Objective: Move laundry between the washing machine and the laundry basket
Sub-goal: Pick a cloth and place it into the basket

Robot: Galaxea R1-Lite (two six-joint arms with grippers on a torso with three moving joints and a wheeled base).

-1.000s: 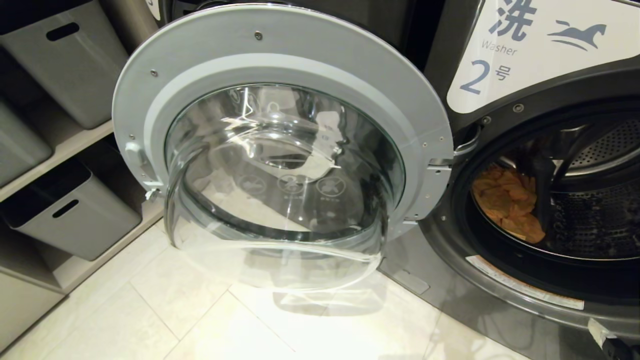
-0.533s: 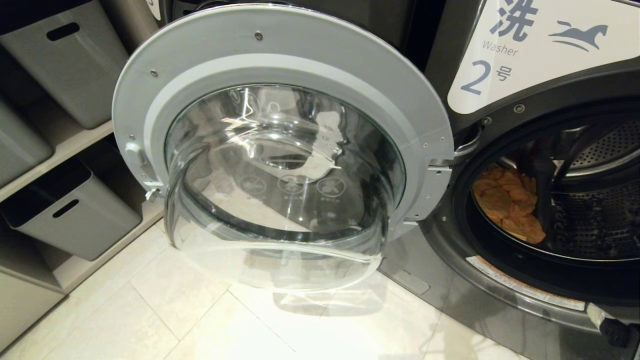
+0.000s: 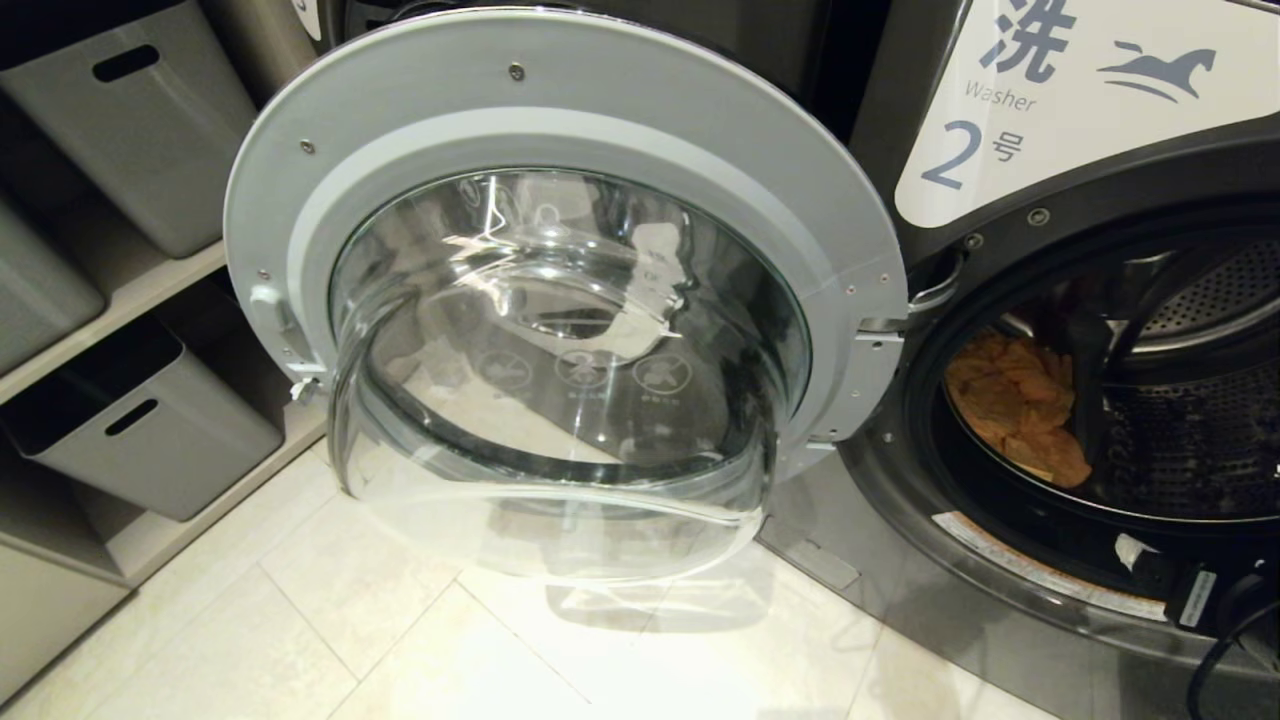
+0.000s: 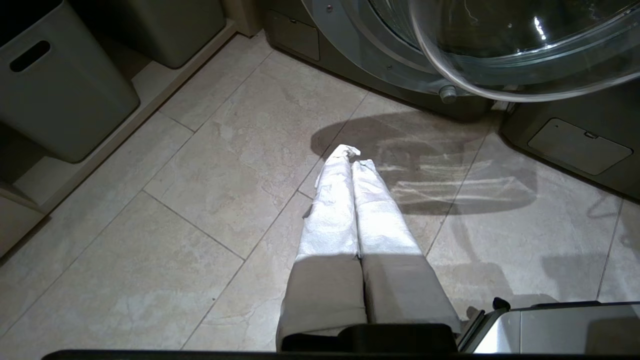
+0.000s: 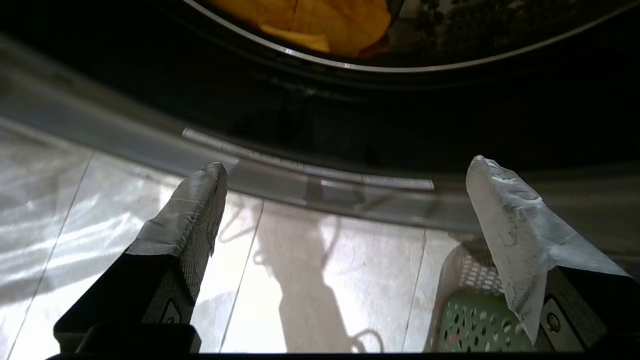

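The dark grey front-loading washing machine labelled "2" fills the right of the head view, its round grey-rimmed glass door swung wide across the centre. The green perforated plastic laundry basket shows only at the lower right of the right wrist view, and a crumpled yellow-orange garment lies in the drum at centre right. The right gripper hangs spread wide and empty below the drum's lip, so a reach could catch that lip; the left gripper is pressed closed over the floor tiles.
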